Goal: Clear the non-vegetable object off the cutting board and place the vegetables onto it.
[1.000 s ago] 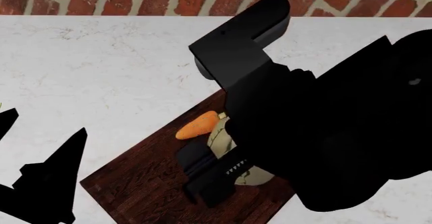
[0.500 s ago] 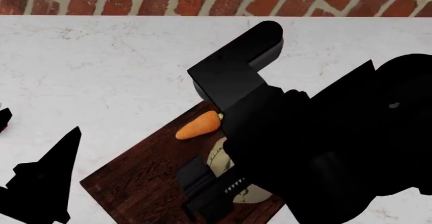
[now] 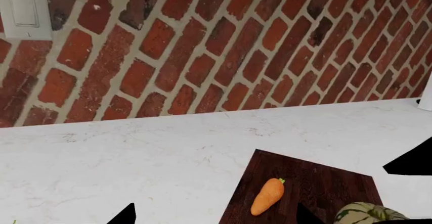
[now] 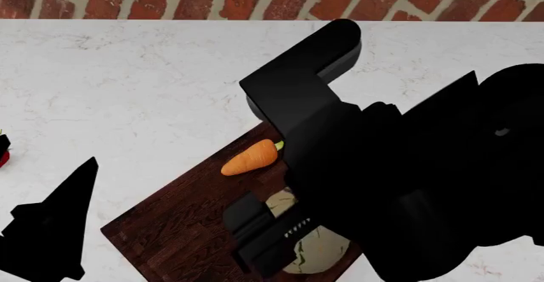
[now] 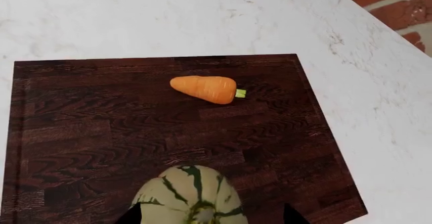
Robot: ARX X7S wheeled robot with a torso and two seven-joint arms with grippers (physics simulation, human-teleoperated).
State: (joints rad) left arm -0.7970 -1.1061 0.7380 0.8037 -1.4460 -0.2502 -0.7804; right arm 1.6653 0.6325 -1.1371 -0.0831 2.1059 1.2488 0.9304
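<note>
The board lies on the white surface, set at an angle in the head view. The carrot rests on the board near its far edge, green stem tip pointing away from the squash. The squash (cream with dark green stripes) sits on the board's near part, apart from the carrot. The right hand is at the squash, with a dark finger on either side of it; whether the fingers press on it cannot be told. The left hand hangs over bare surface, well apart from the board; its opening cannot be told. The strawberry lies off the board, at the head view's left edge.
</note>
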